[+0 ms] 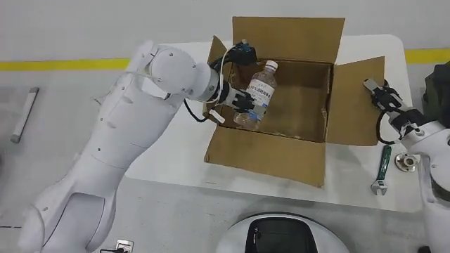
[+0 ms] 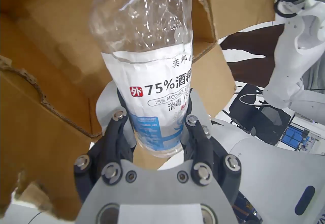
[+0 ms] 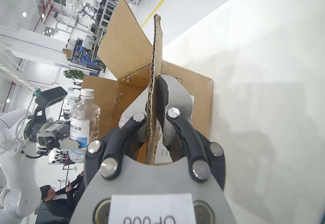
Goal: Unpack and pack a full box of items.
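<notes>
Above the left wall of the box [image 1: 267,156], the left pincer [image 1: 247,105] grips a bottle [image 1: 260,88]; the right pincer [image 1: 377,91] clamps the right flap [image 1: 355,105]. A wrench [image 1: 380,172] lies outside, beyond that flap. The box floor looks bare. Judgement: roughly midway, repacking outstanding.

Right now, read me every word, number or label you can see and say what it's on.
"75%", followed by Chinese characters: label on the alcohol bottle.
"75% ALCOHOL", cut off by the curve: same label, line below.
White tag on the right gripper: upside down, cropped, unreadable.
White sticker on the cardboard box: too small.
</notes>
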`<state>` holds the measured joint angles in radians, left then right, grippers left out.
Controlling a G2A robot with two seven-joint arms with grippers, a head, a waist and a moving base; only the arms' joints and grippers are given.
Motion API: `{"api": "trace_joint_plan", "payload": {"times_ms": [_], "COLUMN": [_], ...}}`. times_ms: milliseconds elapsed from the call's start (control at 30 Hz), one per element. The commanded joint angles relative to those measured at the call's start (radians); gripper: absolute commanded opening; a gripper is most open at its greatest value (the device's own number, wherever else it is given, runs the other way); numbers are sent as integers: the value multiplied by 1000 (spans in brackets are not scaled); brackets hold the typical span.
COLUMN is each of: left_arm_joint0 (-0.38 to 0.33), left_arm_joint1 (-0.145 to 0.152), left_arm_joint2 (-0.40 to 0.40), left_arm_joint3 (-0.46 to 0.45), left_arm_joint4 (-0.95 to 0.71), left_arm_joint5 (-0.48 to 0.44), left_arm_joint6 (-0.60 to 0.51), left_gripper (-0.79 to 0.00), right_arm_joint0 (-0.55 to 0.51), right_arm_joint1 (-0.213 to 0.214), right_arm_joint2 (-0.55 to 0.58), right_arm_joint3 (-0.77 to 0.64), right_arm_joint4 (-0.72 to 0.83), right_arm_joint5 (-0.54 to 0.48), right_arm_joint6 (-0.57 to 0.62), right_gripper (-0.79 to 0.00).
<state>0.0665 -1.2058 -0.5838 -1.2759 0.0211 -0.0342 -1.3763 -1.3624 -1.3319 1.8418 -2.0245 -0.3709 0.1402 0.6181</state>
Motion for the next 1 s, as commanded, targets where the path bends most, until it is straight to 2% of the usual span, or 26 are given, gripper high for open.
{"api": "trace_joint_plan", "payload": {"times_ms": [0,300,633,667,733,800,833,967], "left_arm_joint0": [-4,-29,-46,-48,-47,-49,-48,-47], "left_arm_joint1": [-10,-61,-107,-111,-117,-123,-126,-137], "left_arm_joint2": [18,100,150,155,158,167,167,169], "left_arm_joint3": [31,155,242,247,259,271,277,306], "left_arm_joint4": [11,94,166,178,186,210,212,219], "left_arm_joint5": [-1,20,67,68,72,75,79,82], "left_arm_joint6": [17,71,103,105,110,109,111,103], "left_gripper": [-785,-785,-779,-677,-529,-308,0,0], "right_arm_joint0": [0,-2,-7,-7,-6,-4,-4,0], "right_arm_joint1": [2,13,23,24,26,28,29,33], "right_arm_joint2": [2,1,-9,-10,-14,-18,-19,-25], "right_arm_joint3": [-1,-7,-8,-9,-8,-8,-7,-5], "right_arm_joint4": [4,23,37,39,40,43,44,47], "right_arm_joint5": [3,9,12,12,12,14,14,16], "right_arm_joint6": [-1,-4,-12,-13,-16,-18,-20,-23], "right_gripper": [-785,-785,-785,-785,-785,-785,-785,-785]}}
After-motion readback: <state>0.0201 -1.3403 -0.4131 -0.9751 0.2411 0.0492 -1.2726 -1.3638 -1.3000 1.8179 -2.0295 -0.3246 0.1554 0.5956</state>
